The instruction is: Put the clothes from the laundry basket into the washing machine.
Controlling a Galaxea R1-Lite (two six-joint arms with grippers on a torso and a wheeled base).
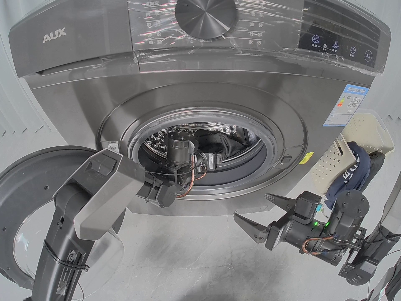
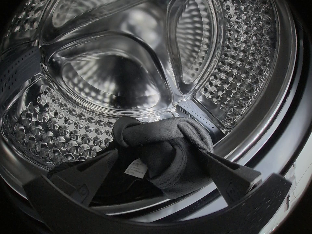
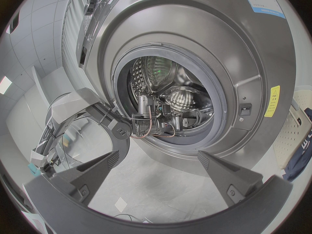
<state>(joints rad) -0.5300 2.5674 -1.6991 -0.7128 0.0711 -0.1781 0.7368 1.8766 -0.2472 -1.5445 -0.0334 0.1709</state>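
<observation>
Garment [image 2: 175,137], dark and bunched, low in drum [image 2: 227,49] between wide-spread jaws of left gripper [image 2: 158,151]. Right gripper [image 1: 251,206], jaws wide and empty, outside washing machine [image 1: 83,97], nearer to blue clothes [image 1: 355,172] draped over laundry basket [image 1: 371,134].

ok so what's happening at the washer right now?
The left arm is reaching into the washing machine. Its left tool is open on either side of a bunched black garment lying low in the drum, not clamped on it. The right tool hangs open and empty in front of the machine, near the laundry basket, where a navy garment drapes over the rim. The door is swung open.
</observation>
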